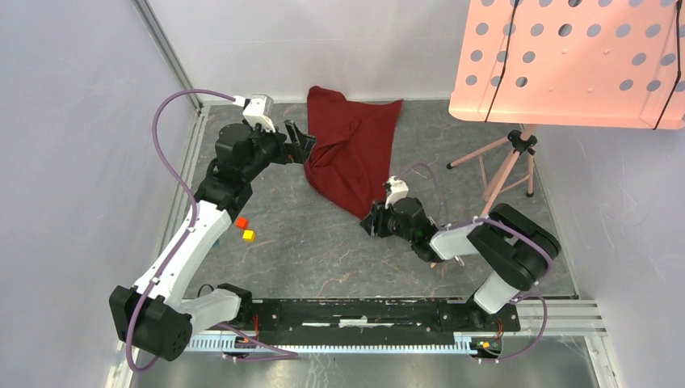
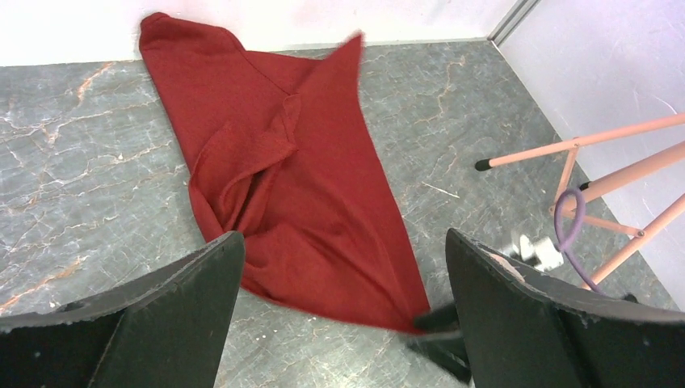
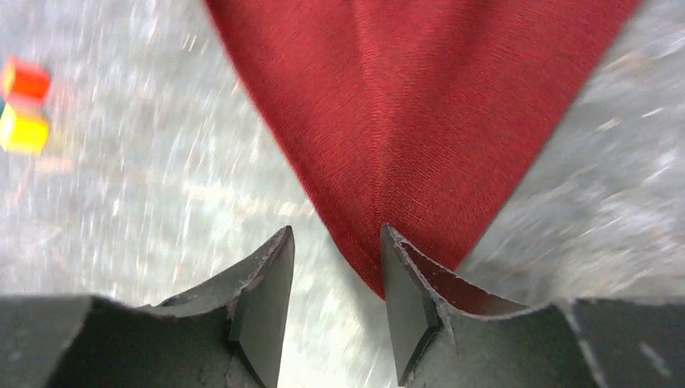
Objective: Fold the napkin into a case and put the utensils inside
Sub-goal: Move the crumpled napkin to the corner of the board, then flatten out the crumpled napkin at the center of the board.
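No text, label or number can be read anywhere.

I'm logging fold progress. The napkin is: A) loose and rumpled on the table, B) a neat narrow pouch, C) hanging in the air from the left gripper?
A: the napkin lies spread on the table with rumpled folds, and the left gripper stands open, holding nothing.

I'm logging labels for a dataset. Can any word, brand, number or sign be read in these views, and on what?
None can be read.
The napkin, the pink perforated board, the red block and the yellow block show no print.
The right wrist view is too motion-blurred to show fine marks.
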`<state>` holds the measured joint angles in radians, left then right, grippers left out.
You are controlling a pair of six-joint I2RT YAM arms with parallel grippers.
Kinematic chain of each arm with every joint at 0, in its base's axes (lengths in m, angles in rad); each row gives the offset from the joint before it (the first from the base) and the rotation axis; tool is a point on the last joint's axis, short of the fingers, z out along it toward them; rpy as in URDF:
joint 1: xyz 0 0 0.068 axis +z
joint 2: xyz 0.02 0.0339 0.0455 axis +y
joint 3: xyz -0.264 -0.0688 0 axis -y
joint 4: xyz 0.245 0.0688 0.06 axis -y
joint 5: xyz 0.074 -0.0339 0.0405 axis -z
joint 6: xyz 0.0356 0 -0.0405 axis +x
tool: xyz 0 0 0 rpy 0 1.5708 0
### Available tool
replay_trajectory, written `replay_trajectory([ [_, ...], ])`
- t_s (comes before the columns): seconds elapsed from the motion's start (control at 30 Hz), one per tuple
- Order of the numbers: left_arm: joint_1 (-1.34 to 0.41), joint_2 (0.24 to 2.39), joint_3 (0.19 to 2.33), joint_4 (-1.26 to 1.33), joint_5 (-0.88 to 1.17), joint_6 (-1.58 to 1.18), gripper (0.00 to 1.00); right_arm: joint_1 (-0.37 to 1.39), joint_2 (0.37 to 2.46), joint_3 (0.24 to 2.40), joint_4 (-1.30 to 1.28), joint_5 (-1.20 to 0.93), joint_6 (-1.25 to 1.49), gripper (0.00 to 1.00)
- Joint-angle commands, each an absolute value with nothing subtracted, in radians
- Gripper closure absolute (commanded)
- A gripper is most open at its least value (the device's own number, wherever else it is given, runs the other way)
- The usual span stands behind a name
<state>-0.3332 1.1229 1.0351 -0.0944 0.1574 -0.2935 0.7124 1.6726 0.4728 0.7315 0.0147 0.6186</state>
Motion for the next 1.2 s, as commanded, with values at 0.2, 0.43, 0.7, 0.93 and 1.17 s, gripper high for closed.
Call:
replay_trajectory([
  [0.2, -0.334, 1.153, 1.056, -0.097, 0.108, -0.244, 0.0, 0.808, 1.331, 0.25, 0.357, -0.142, 0.416, 0.51],
  [0.43, -0.403, 1.278, 1.101, -0.219, -0.069, -0.184, 0.0, 0.81, 1.182, 0.312, 0.243, -0.103, 0.321, 0.48],
  [0.7, -0.465, 1.58, 1.174, -0.351, -0.151, -0.174, 0.0, 0.81, 1.12, 0.305, 0.25, -0.035, 0.32, 0.36],
  [0.93, -0.413, 1.746, 1.185, -0.29, -0.055, -0.307, 0.0, 0.81, 1.041, 0.253, 0.233, -0.069, 0.359, 0.3],
  [1.17, -0.389, 1.86, 1.234, -0.216, -0.103, -0.418, 0.04, 0.799, 0.975, 0.253, 0.143, 0.029, 0.321, 0.26],
])
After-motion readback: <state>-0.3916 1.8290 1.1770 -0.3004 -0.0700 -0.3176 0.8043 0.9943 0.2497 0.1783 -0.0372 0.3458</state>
